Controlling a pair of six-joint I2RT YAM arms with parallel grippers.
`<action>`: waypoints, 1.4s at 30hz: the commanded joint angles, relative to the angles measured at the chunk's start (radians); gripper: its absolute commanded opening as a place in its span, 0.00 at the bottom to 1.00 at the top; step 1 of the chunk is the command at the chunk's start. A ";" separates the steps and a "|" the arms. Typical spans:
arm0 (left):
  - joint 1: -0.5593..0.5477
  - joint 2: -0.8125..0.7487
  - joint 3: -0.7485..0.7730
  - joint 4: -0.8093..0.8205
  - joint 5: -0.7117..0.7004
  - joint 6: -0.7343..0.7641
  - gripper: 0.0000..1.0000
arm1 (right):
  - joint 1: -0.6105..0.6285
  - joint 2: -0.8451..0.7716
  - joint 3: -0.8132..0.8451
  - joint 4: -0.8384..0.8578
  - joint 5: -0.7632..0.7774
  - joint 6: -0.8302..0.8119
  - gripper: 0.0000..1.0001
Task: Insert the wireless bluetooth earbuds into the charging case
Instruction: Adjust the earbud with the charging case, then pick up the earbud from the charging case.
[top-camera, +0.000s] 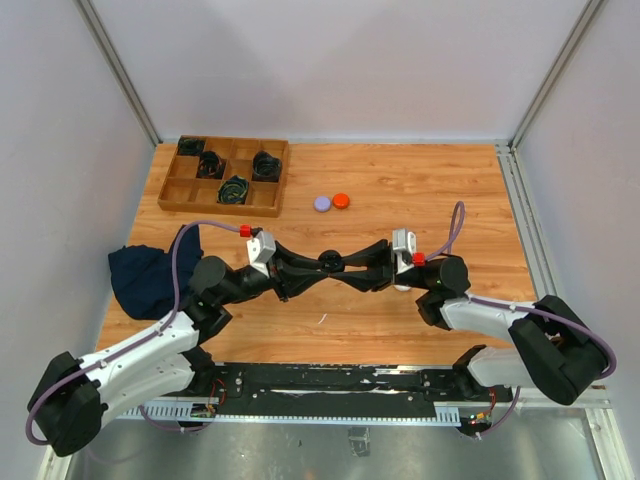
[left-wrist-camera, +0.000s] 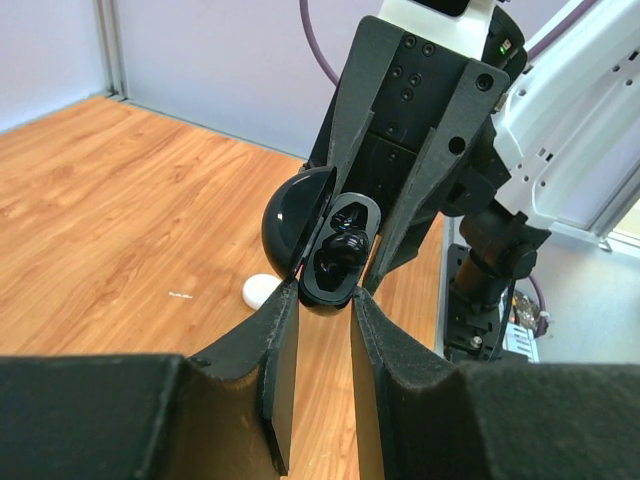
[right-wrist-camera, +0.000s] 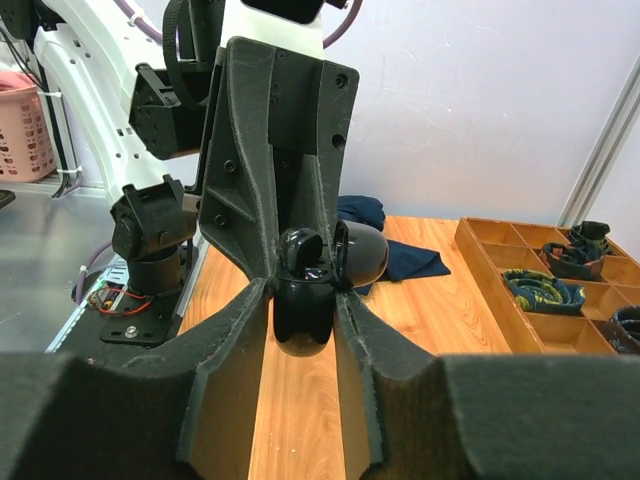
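We see the black case (left-wrist-camera: 335, 265) held up over the table (top-camera: 400, 180), mid-way btw the two arms. Its lid (left-wrist-camera: 295, 215) is swung open to one side. The left claw (left-wrist-camera: 322, 310) is clamped on the case's lower end, tips only. The right claw (right-wrist-camera: 305, 310) comes from the opp. side, and its fingers are closing on the case body, not gripping it yet.

Inside the case there's one dark bud (left-wrist-camera: 345, 245) sitting in a well. We can't make out the other well.

On the table under the right claw lies a small white disc (left-wrist-camera: 262, 290). Further back a purple disc (top-camera: 321, 203) & an orange disc (top-camera: 341, 200) sit just beside each other, well apart from the case.

At the far left corner is a wooden tray (top-camera: 262, 200) w/ dividers. Rolled dark patterned cloths fill approx. four of its compartments, one roll per slot. A dark blue cloth (top-camera: 145, 275) is bunched at the table's left edge.
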 joint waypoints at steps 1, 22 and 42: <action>-0.006 -0.028 0.045 -0.068 -0.009 0.056 0.00 | -0.012 0.001 0.026 0.023 -0.034 0.011 0.30; -0.006 -0.123 0.156 -0.427 -0.143 -0.030 0.42 | -0.019 -0.011 -0.007 0.026 0.024 -0.112 0.11; -0.038 0.011 0.497 -0.950 -0.283 -0.574 0.48 | 0.034 0.009 -0.032 -0.122 0.263 -0.483 0.10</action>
